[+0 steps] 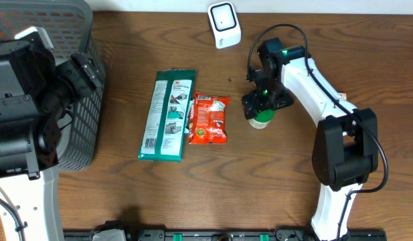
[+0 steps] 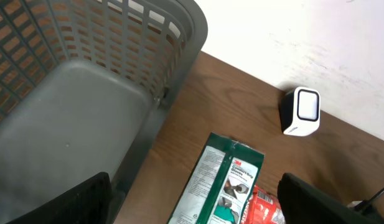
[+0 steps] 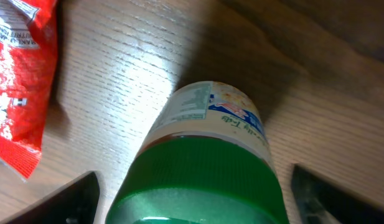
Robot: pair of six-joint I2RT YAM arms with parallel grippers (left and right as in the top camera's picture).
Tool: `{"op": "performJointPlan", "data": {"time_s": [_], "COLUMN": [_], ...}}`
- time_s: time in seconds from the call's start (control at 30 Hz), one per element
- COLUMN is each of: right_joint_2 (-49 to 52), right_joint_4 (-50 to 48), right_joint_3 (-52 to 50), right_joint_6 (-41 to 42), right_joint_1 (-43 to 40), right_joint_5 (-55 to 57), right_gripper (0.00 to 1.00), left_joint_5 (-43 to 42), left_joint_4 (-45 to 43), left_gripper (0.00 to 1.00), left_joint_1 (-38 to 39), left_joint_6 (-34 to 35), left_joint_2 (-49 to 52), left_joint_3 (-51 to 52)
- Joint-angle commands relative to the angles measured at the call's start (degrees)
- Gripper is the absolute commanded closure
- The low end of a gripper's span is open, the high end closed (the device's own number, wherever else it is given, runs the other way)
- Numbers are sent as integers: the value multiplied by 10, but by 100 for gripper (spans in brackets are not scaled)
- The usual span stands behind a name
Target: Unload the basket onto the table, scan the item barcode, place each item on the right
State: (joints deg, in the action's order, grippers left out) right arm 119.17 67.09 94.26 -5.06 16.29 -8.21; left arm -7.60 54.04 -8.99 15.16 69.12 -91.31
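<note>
The small bottle with a green screw lid and pale printed label [image 3: 204,155] appears to stand upright on the wooden table [image 1: 193,194], right of centre in the overhead view. The right gripper [image 3: 193,190] straddles it from above, jaws spread with a gap on either side of the lid. It is probably lined up for a grasp, so the bottle can go to the white box-shaped scanner [image 1: 224,25] at the top edge. The left gripper [image 2: 195,196], far left, hangs open and empty.

The left hand [image 1: 84,71] hovers at the bench's left side, jaws wide apart; the right hand [image 1: 262,103] points straight down, arm bent at the elbow, fingers [image 3: 70,200] spread wide.
</note>
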Motion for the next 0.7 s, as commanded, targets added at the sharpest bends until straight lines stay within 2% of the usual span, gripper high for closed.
{"op": "performJointPlan", "data": {"time_s": [0.0,0.1,0.2,0.37,0.53,0.67], "right_joint_2": [-8,-8,-8,-8,-8,-8], "right_joint_4": [0,-1,-3,-11,-15,-18], "right_joint_3": [-7,-13,-14,-14,-14,-23], "right_joint_6": [7,36,38,42,58,104], "right_joint_1": [-10,-4,2,13,18,18], "right_joint_5": [11,48,49,50,59,73], "right_gripper": [20,24,24,30,30,28], "left_joint_5": [-3,-3,-3,-3,-3,-3], "left_joint_4": [1,1,1,1,1,1], "left_gripper": [15,15,15,15,15,15], "left_joint_1": [-2,-2,-2,-2,-2,-2], "left_joint_6": [-5,-5,-5,-5,-5,-5], "left_joint_2": [1,1,1,1,1,1], "left_joint_3": [0,0,0,0,0,0]}}
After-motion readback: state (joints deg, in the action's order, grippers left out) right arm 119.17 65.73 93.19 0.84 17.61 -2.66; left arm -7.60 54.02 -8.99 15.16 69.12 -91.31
